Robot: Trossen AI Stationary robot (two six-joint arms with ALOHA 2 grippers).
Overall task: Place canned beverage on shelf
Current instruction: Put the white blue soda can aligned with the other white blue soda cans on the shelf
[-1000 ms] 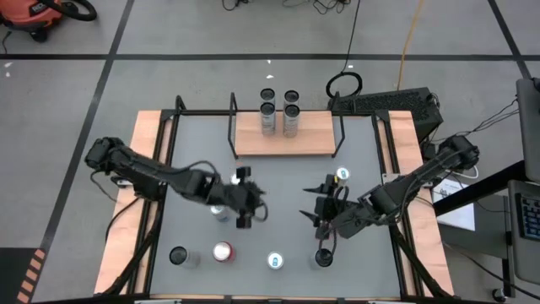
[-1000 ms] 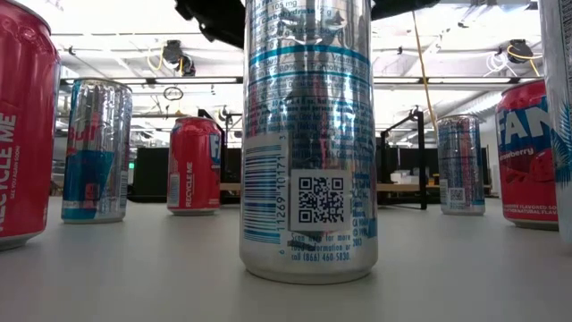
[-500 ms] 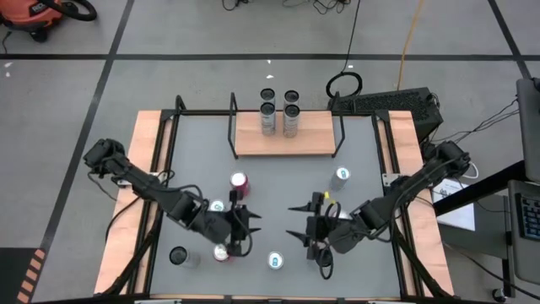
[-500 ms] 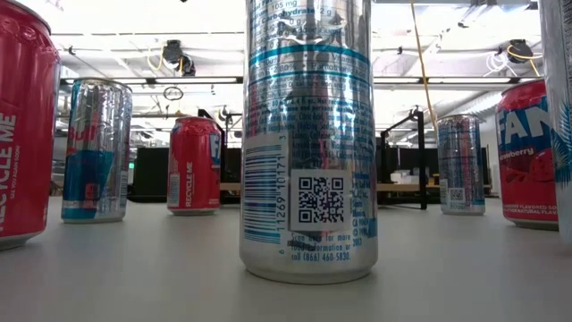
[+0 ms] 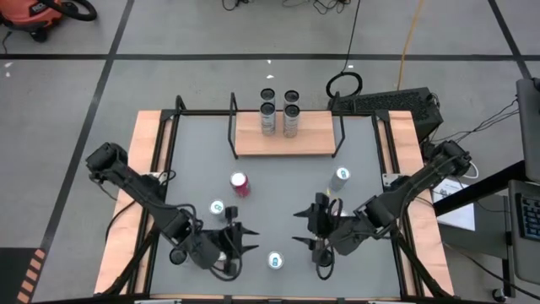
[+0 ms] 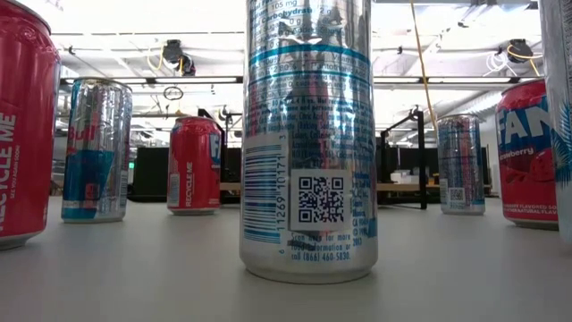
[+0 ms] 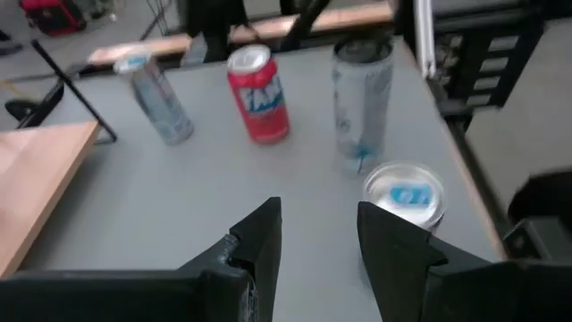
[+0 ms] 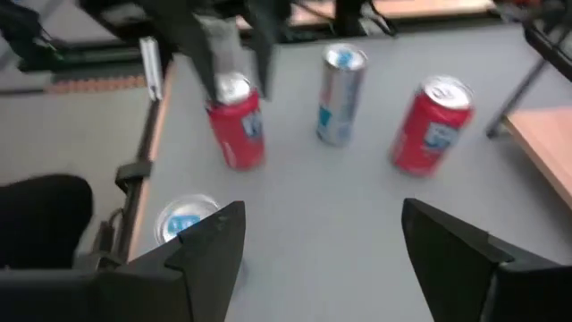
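Observation:
The shelf point(image 5: 287, 137), a light-wood board between black rod frames, stands at the table's far middle and carries silver cans point(image 5: 268, 118). Loose cans stand upright on the grey table: a red one point(image 5: 240, 184), silver ones point(image 5: 218, 209) point(image 5: 340, 177) and a blue-topped one point(image 5: 275, 261) near the front edge. My left gripper point(image 5: 251, 240) hovers open at the near left, above another red can point(image 8: 237, 125), with its fingers pointing toward the right edge. My right gripper point(image 5: 295, 225) hovers open facing it, wider apart. The blue-topped can point(image 7: 407, 197) stands beside and below the left fingers.
A dark can point(image 5: 177, 255) stands at the near left corner, and another can point(image 5: 323, 257) stands under the right arm. Wooden side boards point(image 5: 145, 160) and black rails edge the table. In the low view the blue-topped can point(image 6: 308, 143) fills the middle.
My left gripper has swung from the table's middle toward the near edge, still open and empty. This has uncovered the red can and the silver can in front and to the left of it. My right gripper has shifted slightly toward the near edge and rolled. No can has moved.

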